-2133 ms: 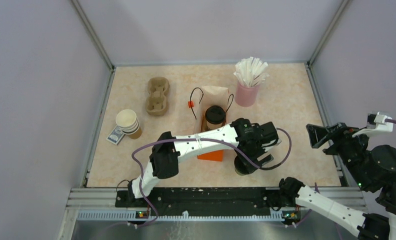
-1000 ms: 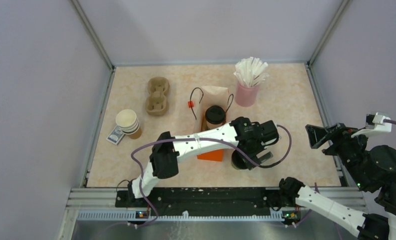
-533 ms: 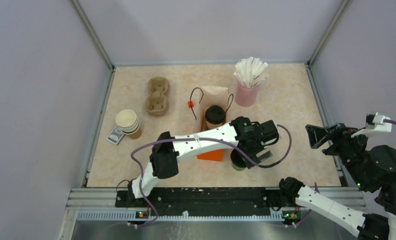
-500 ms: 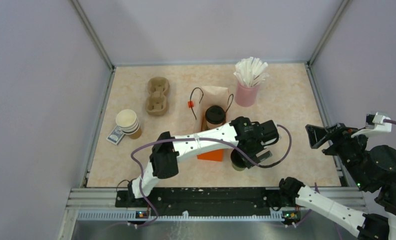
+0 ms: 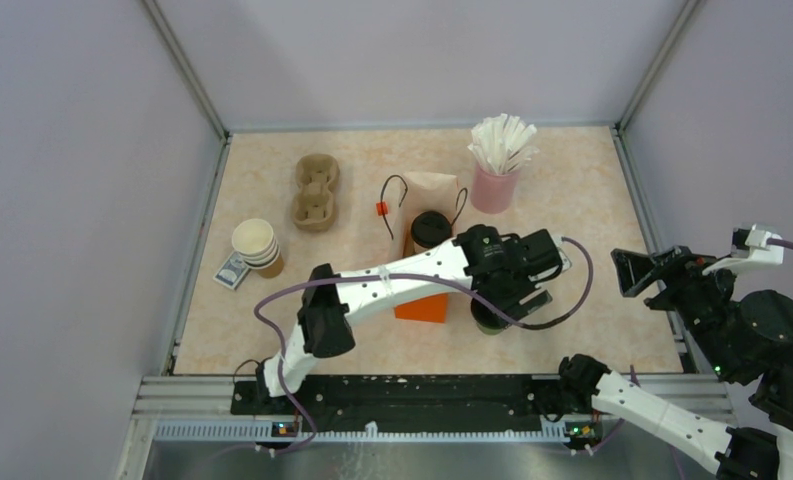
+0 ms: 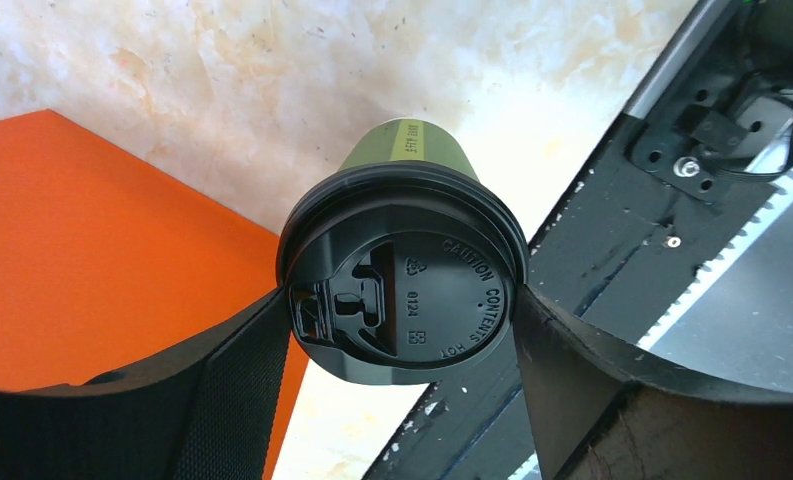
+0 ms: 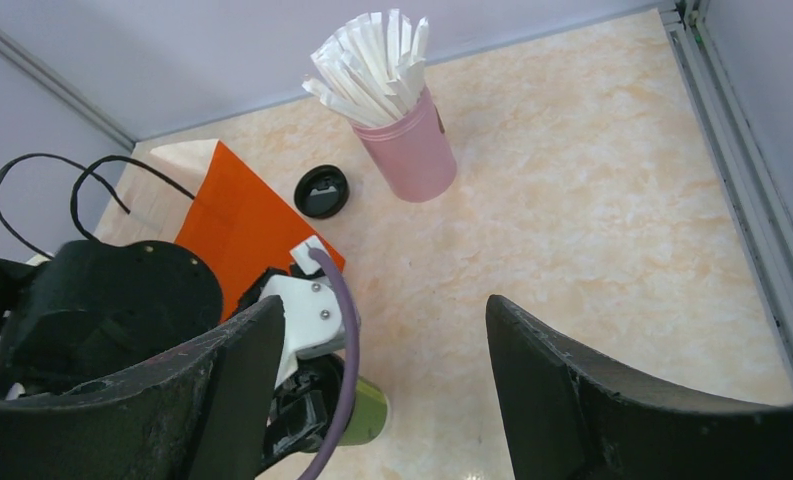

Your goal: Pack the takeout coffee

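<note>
Closing in over the last second, the left gripper (image 5: 497,300) had its fingers (image 6: 232,380) on either side of the takeout coffee (image 6: 402,290), which was upright directly beneath the wrist. They looked to touch the black lid's rim, but a firm clamp could not be told. That arm was far nearer, with the right gripper (image 5: 637,272) hanging well apart, jaws spread and empty. The orange bag (image 5: 422,308) sat just beside the cup, so a straight lift looked the safe way out.
</note>
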`<state>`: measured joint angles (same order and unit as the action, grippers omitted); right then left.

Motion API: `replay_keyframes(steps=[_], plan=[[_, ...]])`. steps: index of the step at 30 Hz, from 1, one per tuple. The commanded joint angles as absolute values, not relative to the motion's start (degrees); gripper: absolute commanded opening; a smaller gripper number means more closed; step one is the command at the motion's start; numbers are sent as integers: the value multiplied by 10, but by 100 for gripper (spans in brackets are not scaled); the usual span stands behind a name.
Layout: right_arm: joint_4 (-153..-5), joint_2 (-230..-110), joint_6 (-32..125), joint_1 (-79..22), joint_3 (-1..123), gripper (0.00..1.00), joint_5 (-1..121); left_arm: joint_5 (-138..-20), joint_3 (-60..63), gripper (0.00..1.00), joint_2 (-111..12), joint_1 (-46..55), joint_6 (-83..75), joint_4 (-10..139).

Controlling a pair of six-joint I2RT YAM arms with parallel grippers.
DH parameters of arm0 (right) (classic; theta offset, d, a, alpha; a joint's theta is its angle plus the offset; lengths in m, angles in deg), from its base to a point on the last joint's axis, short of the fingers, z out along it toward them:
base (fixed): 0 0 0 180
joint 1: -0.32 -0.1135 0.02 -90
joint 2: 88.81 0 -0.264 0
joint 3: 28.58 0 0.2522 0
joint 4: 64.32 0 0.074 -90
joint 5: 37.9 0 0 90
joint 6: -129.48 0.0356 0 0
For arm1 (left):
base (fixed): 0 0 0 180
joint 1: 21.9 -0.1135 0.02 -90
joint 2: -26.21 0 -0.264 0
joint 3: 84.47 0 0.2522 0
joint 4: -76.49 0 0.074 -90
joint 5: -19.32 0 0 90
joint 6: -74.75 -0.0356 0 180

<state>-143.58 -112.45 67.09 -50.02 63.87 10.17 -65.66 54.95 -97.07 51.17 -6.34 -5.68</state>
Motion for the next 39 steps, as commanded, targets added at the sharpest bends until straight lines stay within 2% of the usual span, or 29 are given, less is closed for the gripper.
replay_keyframes(steps=[1, 7, 16, 25, 33, 36, 39], plan=[[-1406, -1123, 671, -498, 627, 72, 105, -673, 589, 77, -903, 511, -58, -48], [-1392, -1131, 694, -498, 601, 72, 124, -672, 624, 75, -854, 511, -49, -15], [-1324, -1152, 743, -498, 560, 70, 147, -588, 556, 73, -714, 510, -49, 122], [-1239, -1238, 765, -498, 547, 70, 148, -459, 527, 71, -610, 506, -68, 124], [-1132, -1373, 689, -489, 591, 72, 153, -399, 497, 71, -545, 502, -72, 88], [-1103, -1434, 662, -435, 626, 72, 201, -387, 490, 71, -529, 500, -64, 58], [-1056, -1467, 668, -334, 629, 67, 350, -381, 482, 71, -515, 499, -58, 25]])
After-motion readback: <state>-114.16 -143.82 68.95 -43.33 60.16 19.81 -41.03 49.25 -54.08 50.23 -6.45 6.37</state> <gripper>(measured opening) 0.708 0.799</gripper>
